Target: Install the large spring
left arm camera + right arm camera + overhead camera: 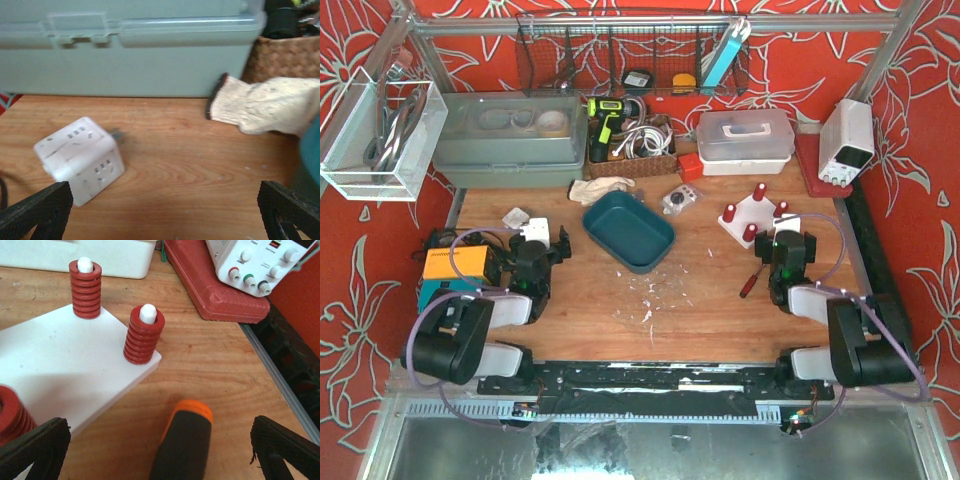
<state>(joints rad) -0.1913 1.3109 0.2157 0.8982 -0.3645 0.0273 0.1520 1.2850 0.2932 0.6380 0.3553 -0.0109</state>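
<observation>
Toward the right of the wooden table (700,300): a white base plate (757,212) carrying four red springs (758,190), one near each corner. From the right wrist, two of them plainly threaded over white pegs (147,313) and seated upright on the plate. A third only partly in view at the lower left edge (cannot tell which counts as the large one).

Just in front of the plate, the right gripper (780,243), fingers (30,447) spread wide, gripping nothing. Between those fingers, touching neither, a screwdriver handle (182,440), black with an orange end, lying on the wood and pointing past the plate's near corner. Behind the plate, a red case (215,287) and a white power supply (260,260).

On the left side, the left gripper (538,243), likewise opened wide and empty, low over bare wood. Ahead of it, a white socket cube (80,160) turned corner-on. Farther right, a knitted work glove (265,105) just beside a wicker basket (285,55). Beyond both, a grey-green plastic box (125,55). Between the two arms, a teal tray (628,232).
</observation>
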